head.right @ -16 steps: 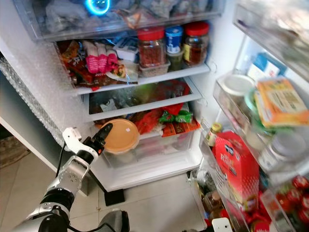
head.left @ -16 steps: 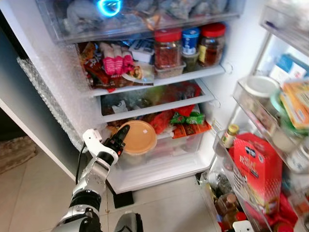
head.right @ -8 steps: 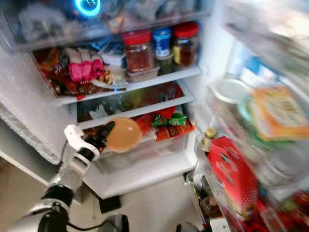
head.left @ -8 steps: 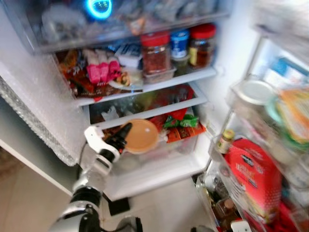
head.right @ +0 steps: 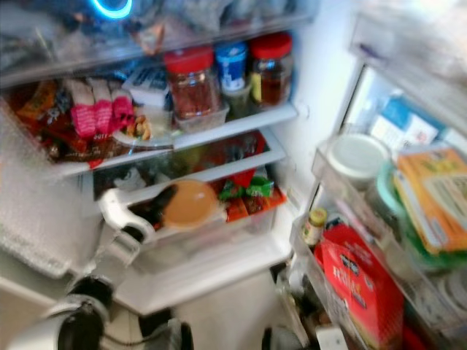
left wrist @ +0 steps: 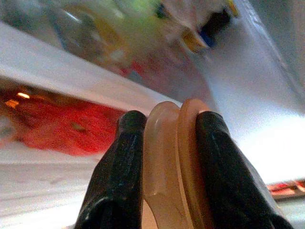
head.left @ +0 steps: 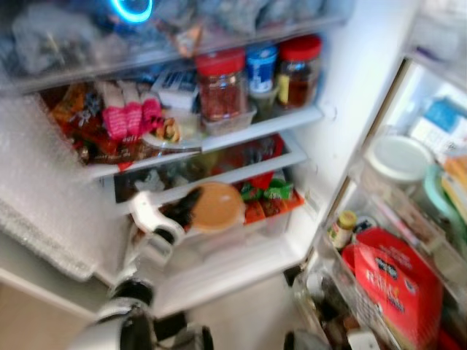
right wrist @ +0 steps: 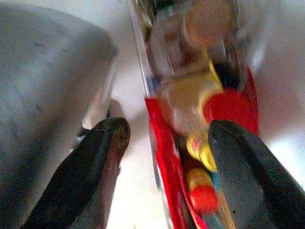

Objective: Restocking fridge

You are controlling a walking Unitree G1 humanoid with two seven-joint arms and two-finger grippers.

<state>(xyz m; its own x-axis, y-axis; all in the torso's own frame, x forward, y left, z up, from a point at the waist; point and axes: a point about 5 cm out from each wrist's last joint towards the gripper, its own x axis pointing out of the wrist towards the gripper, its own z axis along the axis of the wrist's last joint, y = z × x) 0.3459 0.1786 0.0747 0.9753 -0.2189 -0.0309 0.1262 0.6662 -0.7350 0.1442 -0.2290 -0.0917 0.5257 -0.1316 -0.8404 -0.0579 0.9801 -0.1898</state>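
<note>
Container (head.left: pixel 215 206) clamped edgewise between left tool (left wrist: pixel 164 143) fingers.

Open refrigerator, blurred. The left gripper (head.left: pixel 191 205), clamped on a round tan lidded container (head.left: pixel 214 206), sits at the mouth of the bottom drawer (head.left: pixel 241 232). Above the drawer, a white shelf edge (head.left: pixel 219 177) leaves only a narrow slot, behind which red and green packets (head.left: pixel 270 191) fill the space. Above that shelf edge, red-lidded jars (head.left: pixel 221 85) and pink packets (head.left: pixel 128 119) crowd the next shelf to its front. Right of the drawer, the door racks (head.left: pixel 379 248), with a red carton (head.left: pixel 398 281), narrow the approach. Below the drawer, bare floor (head.left: pixel 244 321) is open.
</note>
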